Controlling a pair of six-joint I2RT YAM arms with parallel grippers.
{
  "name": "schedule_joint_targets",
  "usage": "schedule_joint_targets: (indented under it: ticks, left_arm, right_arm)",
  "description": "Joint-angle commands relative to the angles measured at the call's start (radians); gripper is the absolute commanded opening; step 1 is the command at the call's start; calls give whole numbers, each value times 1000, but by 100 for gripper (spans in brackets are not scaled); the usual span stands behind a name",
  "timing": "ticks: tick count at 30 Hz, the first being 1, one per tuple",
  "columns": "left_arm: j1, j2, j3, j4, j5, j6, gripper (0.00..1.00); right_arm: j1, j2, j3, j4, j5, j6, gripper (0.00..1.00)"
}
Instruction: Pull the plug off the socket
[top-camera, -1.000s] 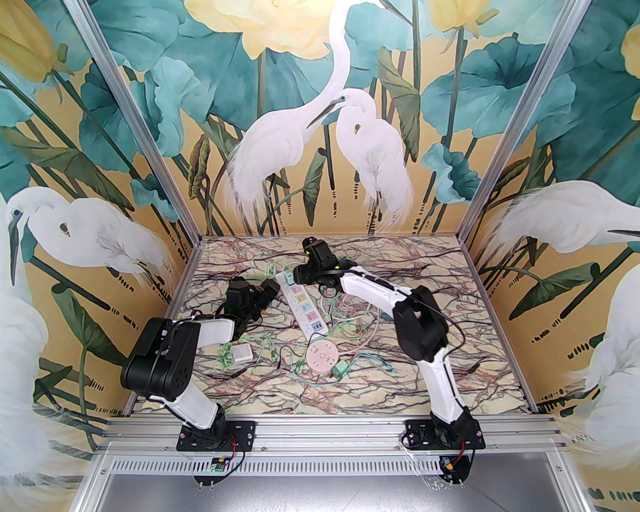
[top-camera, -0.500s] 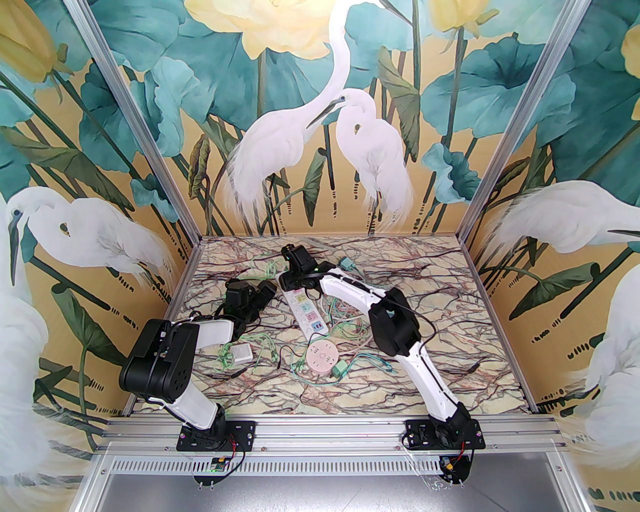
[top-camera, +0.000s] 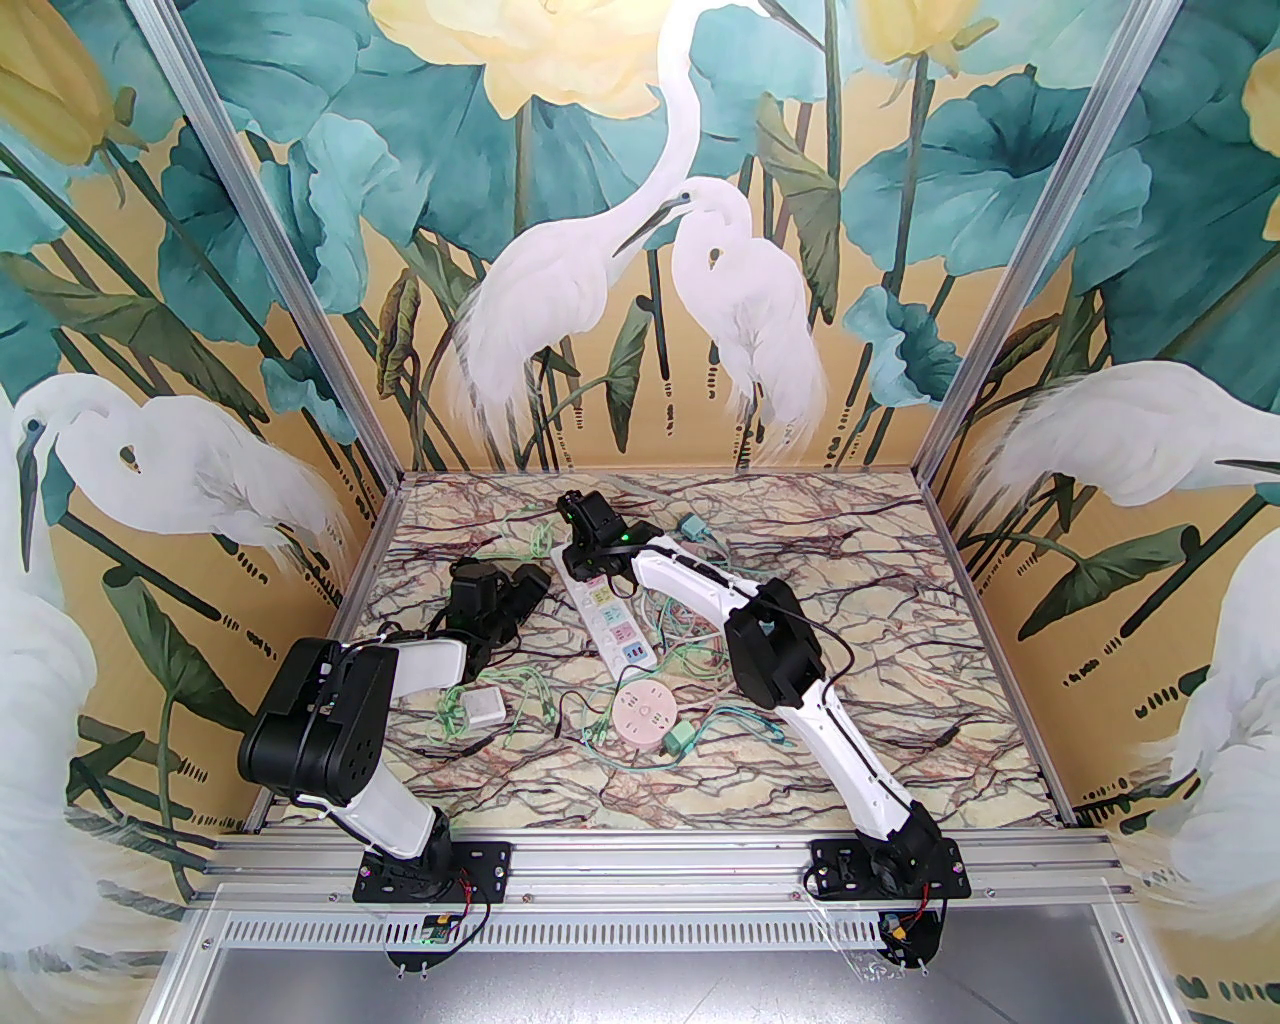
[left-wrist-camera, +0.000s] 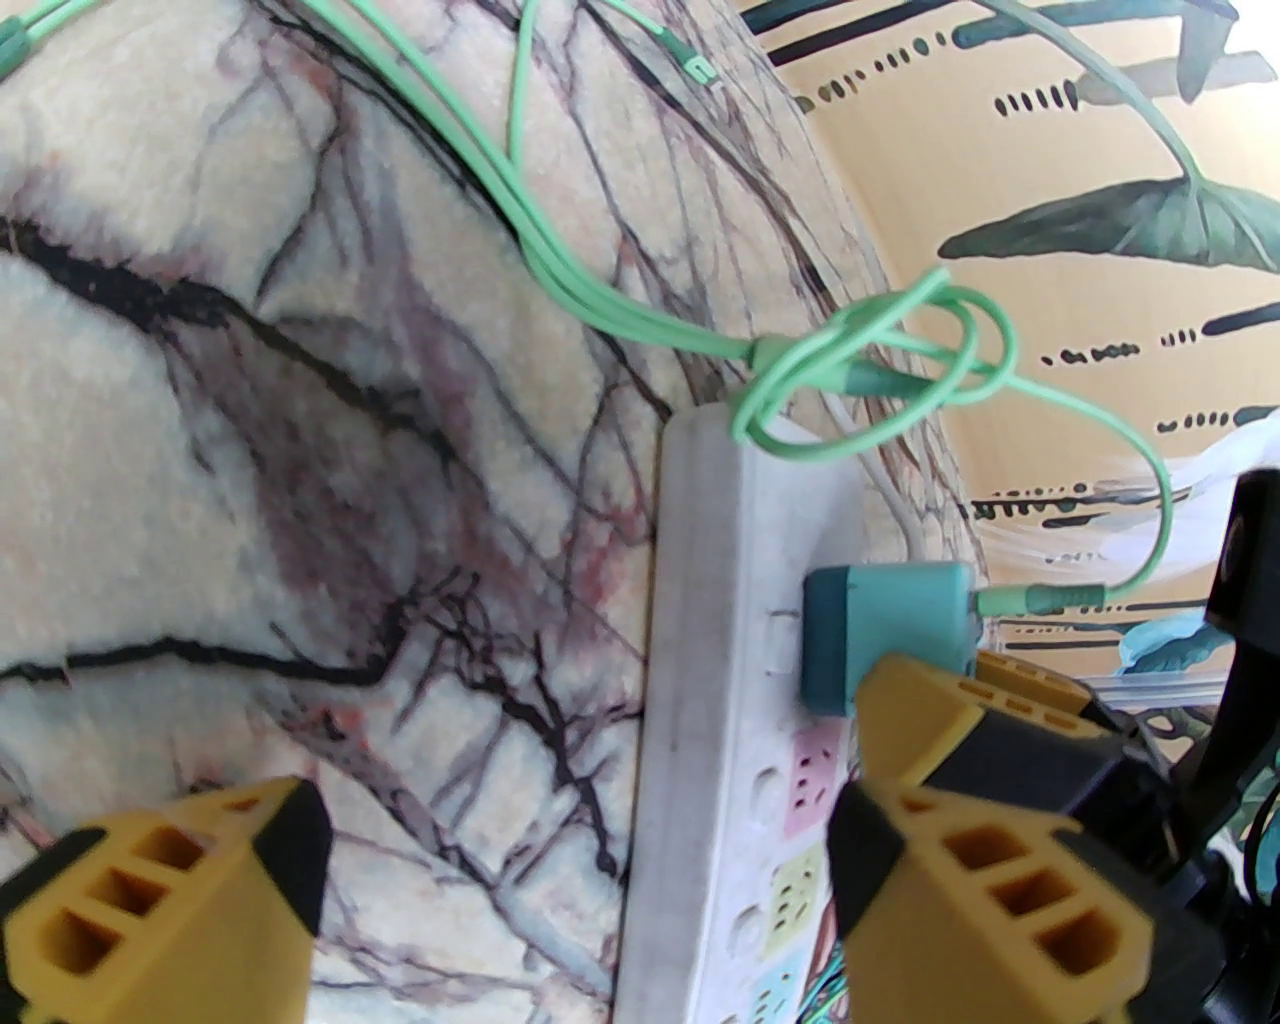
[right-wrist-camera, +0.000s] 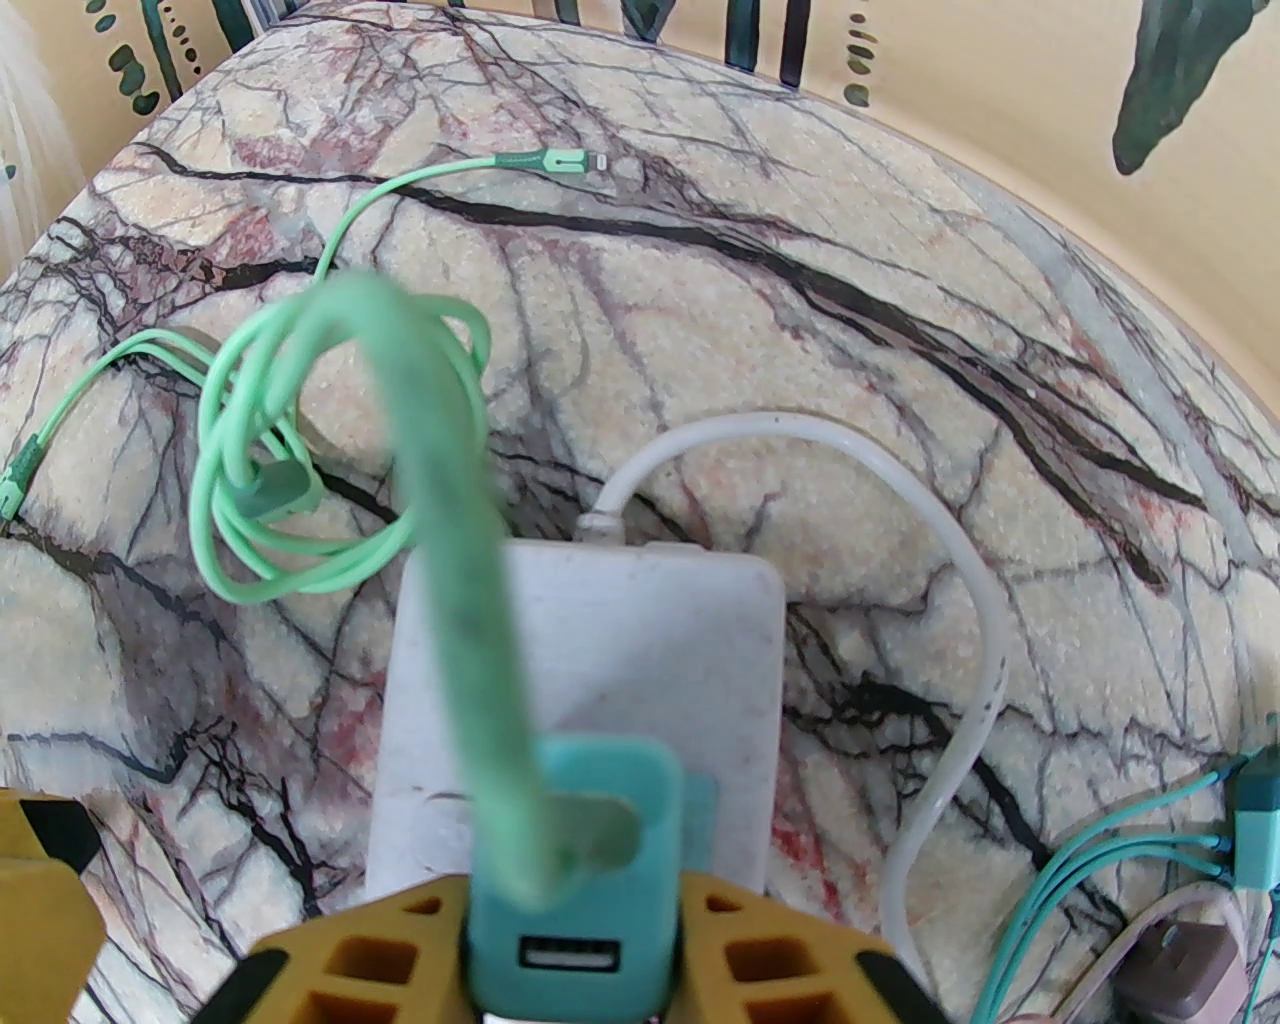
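A white power strip (top-camera: 612, 612) lies lengthwise in the middle of the marble table. A teal plug (left-wrist-camera: 885, 630) with a light green cable sits in the socket at the strip's far end. My right gripper (top-camera: 578, 552) reaches over that end, and in the right wrist view it (right-wrist-camera: 572, 890) is shut on the teal plug (right-wrist-camera: 625, 930), a yellow finger pressed against each side. My left gripper (top-camera: 533, 582) rests low beside the strip's left edge. Seen from the left wrist, it (left-wrist-camera: 575, 860) is open, with the strip's edge (left-wrist-camera: 700, 700) between its fingers.
A round pink socket hub (top-camera: 648, 712), a teal adapter (top-camera: 682, 740) and a white square adapter (top-camera: 483, 708) lie nearer the bases. Another teal adapter (top-camera: 692, 526) lies at the back. Tangled green cables (top-camera: 690, 650) spread right of the strip. The strip's white cord (right-wrist-camera: 960, 640) loops beyond its end.
My right arm has swung left from the back centre to the strip's far end and come down on the teal plug. A teal adapter is uncovered behind it. The left arm barely moved.
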Motion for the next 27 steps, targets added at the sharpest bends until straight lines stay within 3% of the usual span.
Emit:
schedule_joint_targets:
  ticks: [1, 6, 9, 27]
  left_arm:
    - [13, 58, 82, -54, 76, 25, 71]
    - [40, 174, 168, -47, 194, -2, 56]
    - [42, 211, 192, -50, 206, -6, 48]
    - [42, 251, 228, -107, 197, -7, 43]
  right_arm:
    - [26, 6, 25, -16, -6, -45, 29]
    - [41, -9, 7, -11, -16, -51, 29]
    - [48, -20, -9, -5, -17, -53, 28]
    - [60, -41, -58, 26, -30, -46, 29]
